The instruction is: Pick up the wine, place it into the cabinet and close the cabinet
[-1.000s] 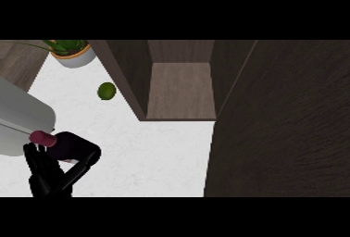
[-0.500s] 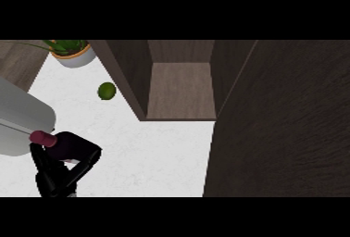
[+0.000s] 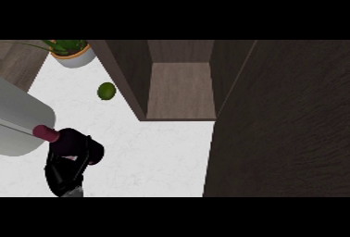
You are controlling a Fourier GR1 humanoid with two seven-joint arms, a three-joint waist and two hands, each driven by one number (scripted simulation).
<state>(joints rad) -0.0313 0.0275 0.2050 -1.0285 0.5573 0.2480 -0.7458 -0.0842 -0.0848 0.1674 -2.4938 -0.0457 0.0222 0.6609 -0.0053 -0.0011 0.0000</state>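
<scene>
The wine bottle (image 3: 48,133) shows its dark red cap at the lower left, and its dark body runs down from there. My left hand (image 3: 75,159) is curled round that body and hides most of it. The grey forearm (image 3: 17,122) comes in from the bottom edge. The bottle is held tilted over the white counter (image 3: 157,157). The open cabinet (image 3: 181,92) stands up and to the right of the hand, its wooden floor bare. Its open door (image 3: 280,129) fills the right side. My right hand is out of sight.
A green lime-like fruit (image 3: 107,90) lies on the counter just left of the cabinet's wall. A potted plant (image 3: 71,53) stands at the back left. White counter lies between the hand and the cabinet's front edge.
My left hand with the bottle has edged slightly up and to the right. Nothing else has moved.
</scene>
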